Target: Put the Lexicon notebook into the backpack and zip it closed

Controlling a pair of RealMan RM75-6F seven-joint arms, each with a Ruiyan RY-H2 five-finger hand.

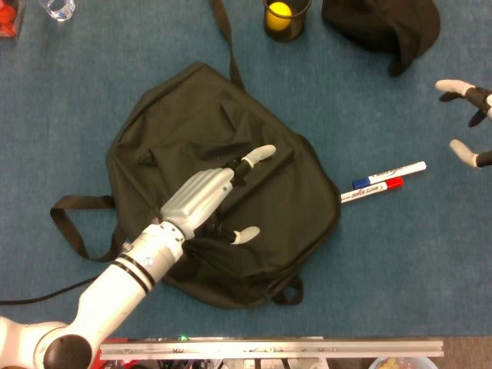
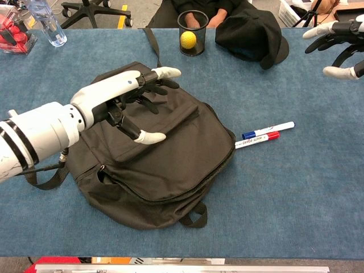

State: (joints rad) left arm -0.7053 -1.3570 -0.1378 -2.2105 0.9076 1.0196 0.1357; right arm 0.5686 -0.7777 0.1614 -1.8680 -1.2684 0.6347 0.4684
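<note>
The black backpack (image 1: 254, 192) (image 2: 182, 153) lies flat on the blue table, its flap down over the opening. No notebook shows in either view. My left hand (image 1: 207, 198) (image 2: 122, 96) hovers over the middle of the backpack with fingers spread, holding nothing. My right hand (image 1: 470, 123) (image 2: 340, 45) hangs at the far right edge of both views, fingers apart and empty, well away from the backpack.
Two markers, blue-capped (image 1: 388, 173) and red-capped (image 1: 371, 190), lie just right of the backpack. A black mesh cup (image 2: 192, 31) with a yellow ball and a black cap (image 2: 250, 34) sit at the back. A water bottle (image 2: 45, 23) stands back left.
</note>
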